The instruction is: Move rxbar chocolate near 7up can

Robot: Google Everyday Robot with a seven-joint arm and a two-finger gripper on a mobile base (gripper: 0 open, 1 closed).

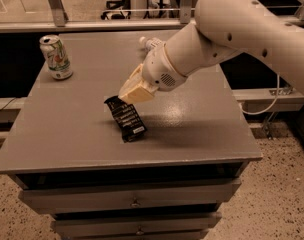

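Observation:
The rxbar chocolate [126, 119], a flat black wrapper with white text, hangs tilted from my gripper [124, 99] over the middle of the grey table [67, 134]. The gripper is shut on the bar's upper end. The bar's lower end is at or just above the tabletop. The 7up can [56, 57] stands upright at the table's far left corner, well to the left of and behind the bar. My white arm reaches in from the upper right.
A clear plastic bottle [150, 43] lies at the back of the table, mostly hidden behind my arm. The table has drawers [134, 201] below its front edge. A railing runs behind the table.

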